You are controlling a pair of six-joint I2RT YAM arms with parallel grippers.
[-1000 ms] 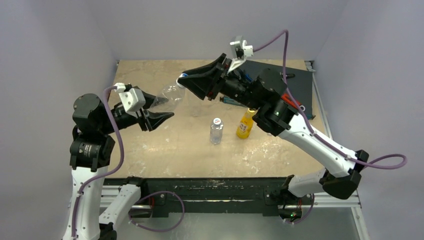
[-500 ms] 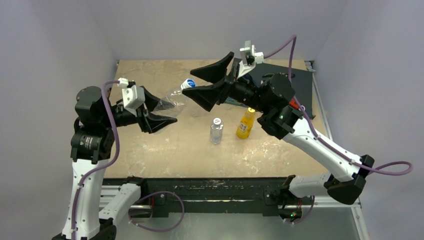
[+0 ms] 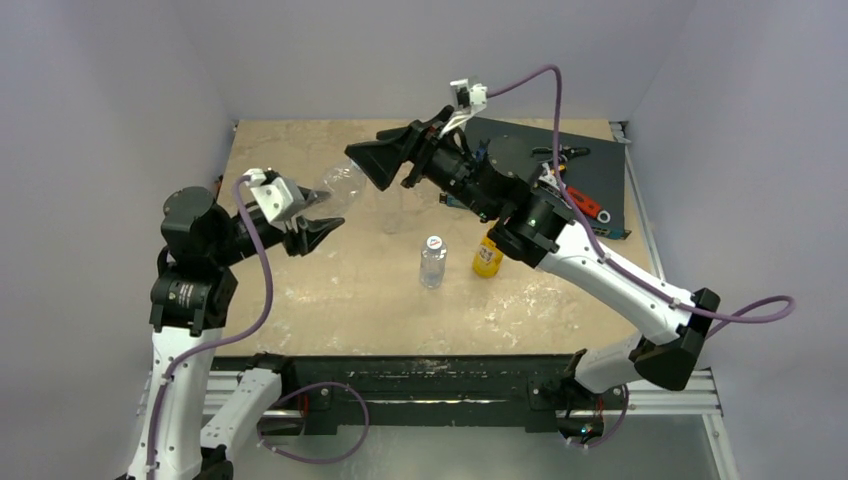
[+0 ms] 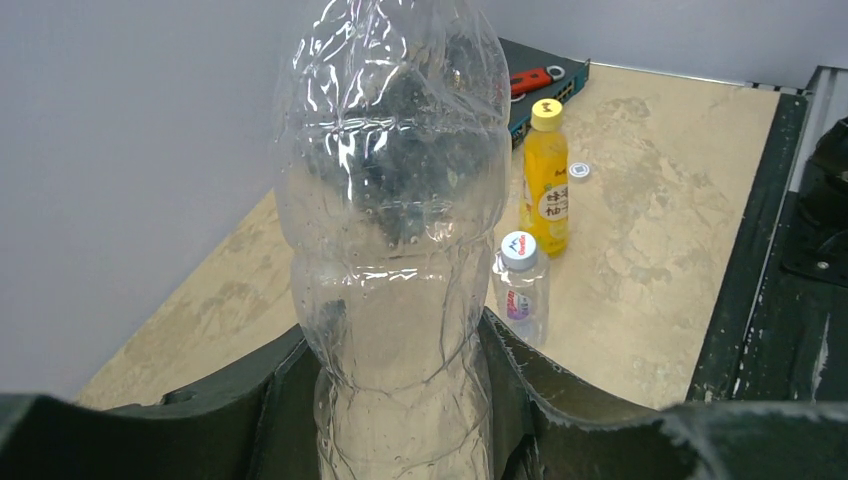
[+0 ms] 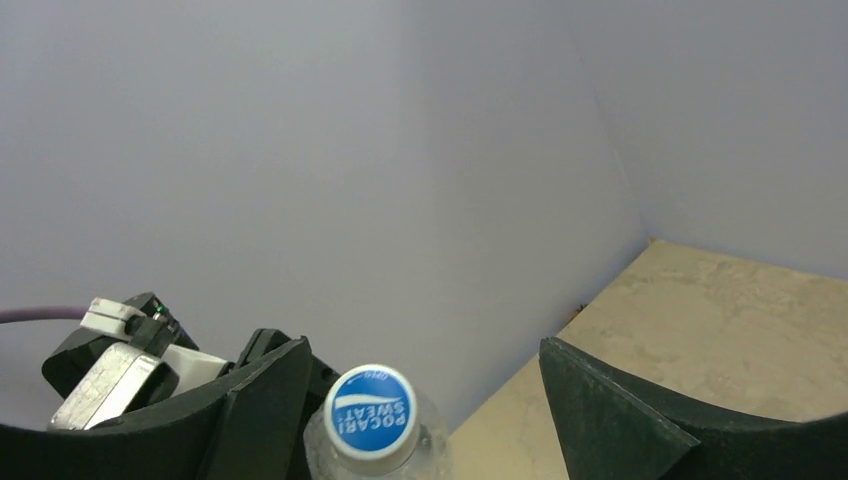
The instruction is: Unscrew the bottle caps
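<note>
Your left gripper (image 3: 322,212) is clamped on the lower body of a crinkled clear plastic bottle (image 4: 390,200). It holds the bottle tilted in the air, neck pointing toward 2 o'clock in the overhead view. Your right gripper (image 3: 362,170) sits around the neck end with its jaws apart. In the right wrist view the round blue-topped plastic cap (image 5: 372,410) lies between the fingers, nearer the left one, and neither appears to touch it. That cap is on and not yet gripped, so I judge closing on it and twisting to be your step in hand.

At 4 o'clock from the held bottle, a small clear plastic bottle (image 3: 432,265) stands on the table with its white cap (image 4: 518,245) on. At its 3 o'clock the orange-yellow labelled bottle (image 4: 546,190) carries its yellow cap (image 4: 546,108). A small white round cap (image 4: 578,171) lies loose on the table near the orange bottle, so one looks done and three seem left.
</note>
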